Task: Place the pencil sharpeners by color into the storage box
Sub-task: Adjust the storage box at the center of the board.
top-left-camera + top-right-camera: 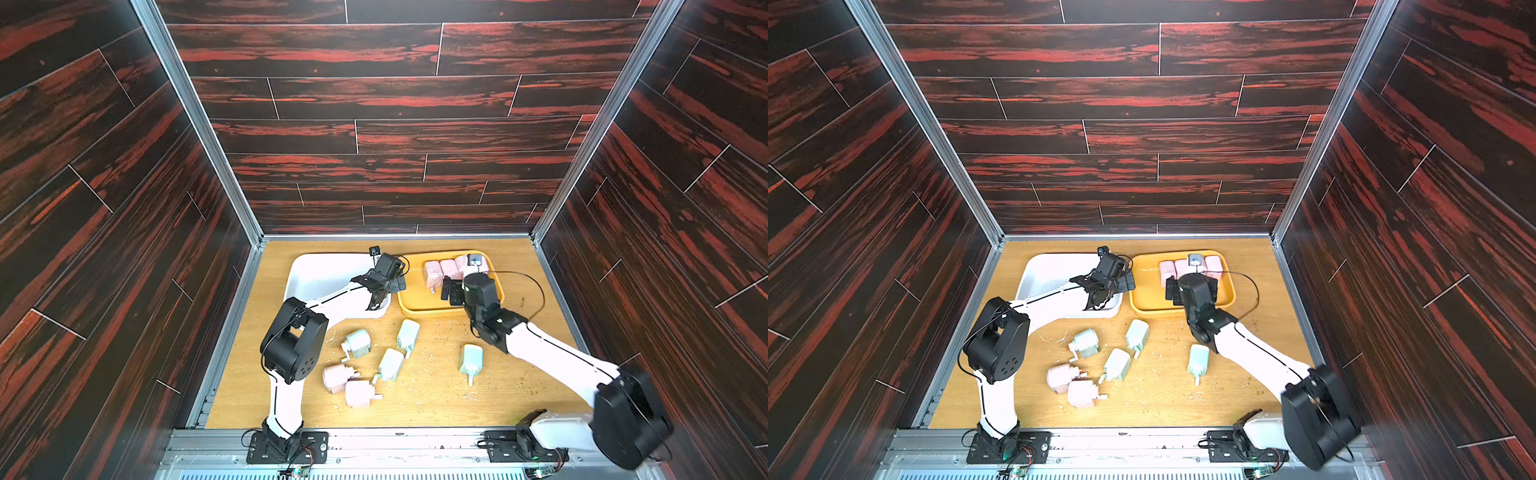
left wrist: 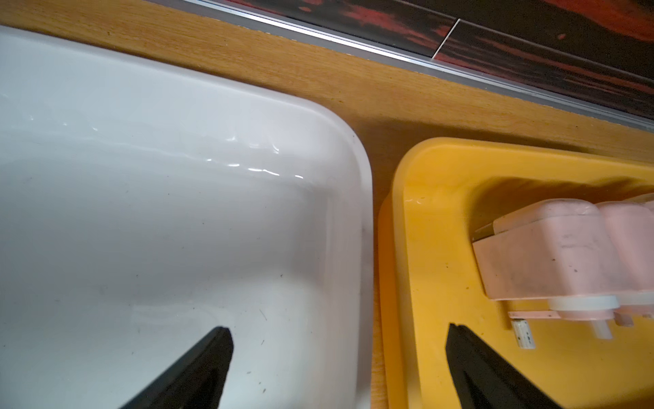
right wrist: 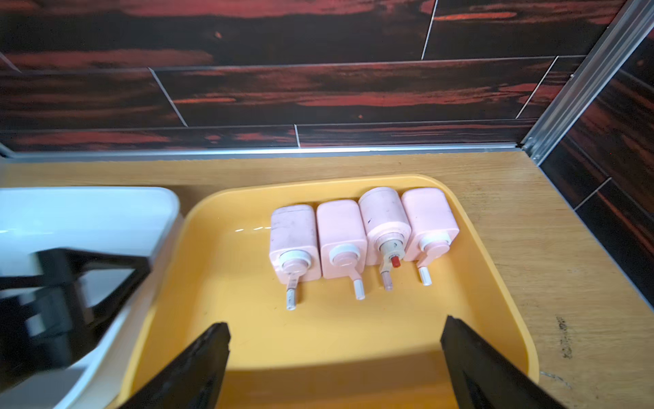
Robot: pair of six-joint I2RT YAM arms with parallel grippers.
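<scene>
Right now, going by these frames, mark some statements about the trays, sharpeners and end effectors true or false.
1. Four pink sharpeners lie in the yellow tray. True.
2. The white tray holds green sharpeners. False: it looks empty; four green sharpeners lie on the table.
3. The right end effector is open and empty. True.
4. The left end effector grips a sharpener. False: open, empty.
5. Two pink sharpeners on the table. True.

White arm links (image 1: 286,399), black joints, thin black cables
</scene>
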